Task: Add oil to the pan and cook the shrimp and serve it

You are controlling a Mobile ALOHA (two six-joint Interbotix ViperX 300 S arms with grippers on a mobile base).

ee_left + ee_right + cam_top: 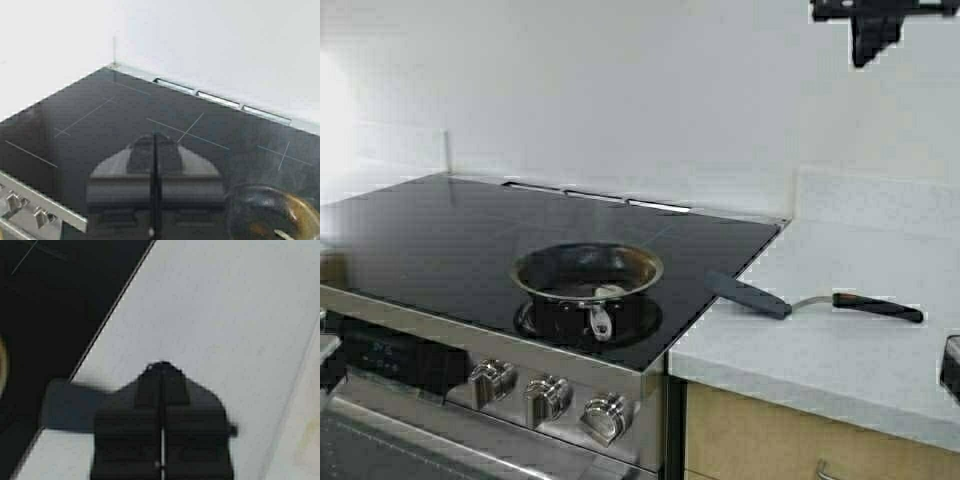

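High view: pan [586, 281] sits on the black glass cooktop [440, 240], front right burner, handle toward the knobs [548, 398]; shrimp [609, 292] inside near the front wall. Spatula [810, 300] lies on the white counter [840, 350], blade at the stove edge.

Left wrist: left gripper [155, 145] above the cooktop beside the pan, fingers together.

Right wrist: right gripper [161, 372] over the counter and spatula blade, fingers together.

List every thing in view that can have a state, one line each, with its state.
pan: upright on the stove, handle toward the knobs.
shrimp: lying inside the pan.
spatula: lying flat, blade overlapping the stove edge, handle on the counter.
left pincer: shut, empty, above the stove.
right pincer: shut, empty, above the spatula blade.
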